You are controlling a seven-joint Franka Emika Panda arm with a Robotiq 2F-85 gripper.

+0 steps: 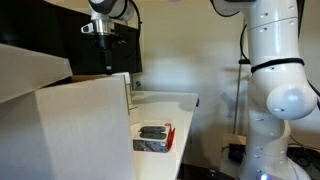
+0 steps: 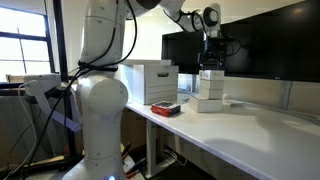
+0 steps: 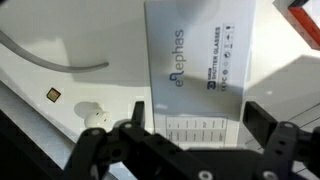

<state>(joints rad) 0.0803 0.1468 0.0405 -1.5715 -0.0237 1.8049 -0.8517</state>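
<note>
1. Gripper (image 3: 197,112): the jaws stand spread wide with nothing clamped. In the wrist view the fingers (image 3: 138,112) enter at the lower edge, one on each side.
2. Box (image 3: 197,60): white, flat, printed "shutter glasses", face up directly beneath the gripper. In an exterior view the gripper hangs over a stack (image 2: 210,92) of white boxes on the table (image 2: 265,128). The printed box appears to be the top one.
3. Governing relation: the long axis of the box runs away from the fingers toward the top of the wrist view, at right angles to the line joining them. The fingers bracket its short width, each just outside a long edge. Contact cannot be determined.
4. Offset: the gripper sits over one end of the box, not its middle.
5. Surroundings: a cable (image 3: 60,62) lies beside the box, apart from it.
</note>
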